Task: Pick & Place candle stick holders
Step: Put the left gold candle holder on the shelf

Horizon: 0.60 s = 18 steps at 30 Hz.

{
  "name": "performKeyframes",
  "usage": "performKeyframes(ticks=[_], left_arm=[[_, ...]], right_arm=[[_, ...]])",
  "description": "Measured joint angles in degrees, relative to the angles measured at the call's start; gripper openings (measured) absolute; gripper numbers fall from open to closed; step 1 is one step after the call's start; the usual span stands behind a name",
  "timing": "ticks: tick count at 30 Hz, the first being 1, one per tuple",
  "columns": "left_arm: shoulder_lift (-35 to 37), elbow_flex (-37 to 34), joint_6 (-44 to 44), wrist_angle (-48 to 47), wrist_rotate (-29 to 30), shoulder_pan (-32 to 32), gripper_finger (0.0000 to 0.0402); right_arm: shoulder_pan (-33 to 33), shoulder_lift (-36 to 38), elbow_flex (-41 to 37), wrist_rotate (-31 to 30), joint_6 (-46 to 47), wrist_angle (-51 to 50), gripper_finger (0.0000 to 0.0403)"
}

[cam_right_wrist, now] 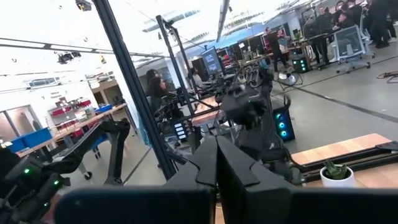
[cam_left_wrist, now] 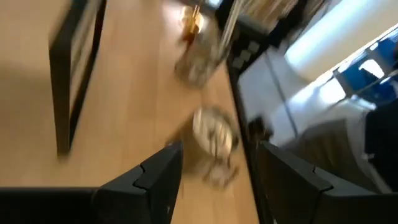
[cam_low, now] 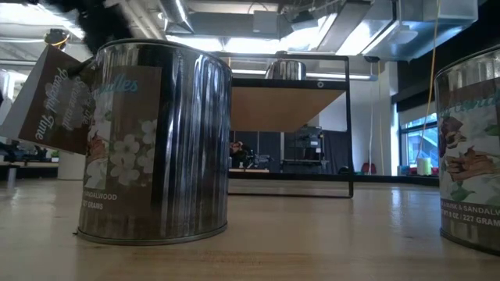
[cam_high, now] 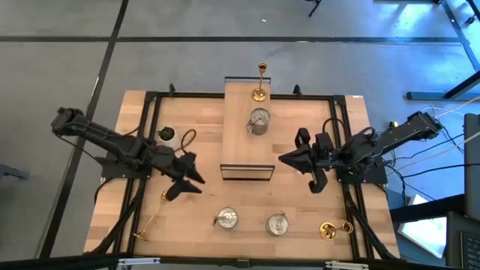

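Observation:
Three squat silver holders show in the high view: one stands on the raised wooden shelf, and two stand near the table's near edge. A slim gold candlestick stands upright at the shelf's far end. Another lies on its side at the near left, and a gold holder lies at the near right. My left gripper is open and empty left of the shelf; its wrist view looks toward a silver holder. My right gripper is shut and empty right of the shelf.
A small white pot with a green plant stands behind my left gripper. The shelf's black frame lies between the two arms. The low view shows two silver holders close up. People and desks show in the room beyond.

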State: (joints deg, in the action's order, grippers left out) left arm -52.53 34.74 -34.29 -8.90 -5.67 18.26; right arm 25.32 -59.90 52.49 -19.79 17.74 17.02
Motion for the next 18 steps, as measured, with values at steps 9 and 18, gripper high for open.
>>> performKeyframes(ticks=[9, 18], left_arm=[[0.18, 0.00, -8.65, -19.24, -2.57, 3.45, 0.0201], [0.18, 0.00, -17.43, -21.44, -8.40, 3.45, 0.0202]], right_arm=[[-0.26, -0.04, 0.00, -0.12, 0.00, -2.04, 0.0003], [-0.91, -0.06, 0.02, -0.12, 0.94, -4.59, 0.0003]])
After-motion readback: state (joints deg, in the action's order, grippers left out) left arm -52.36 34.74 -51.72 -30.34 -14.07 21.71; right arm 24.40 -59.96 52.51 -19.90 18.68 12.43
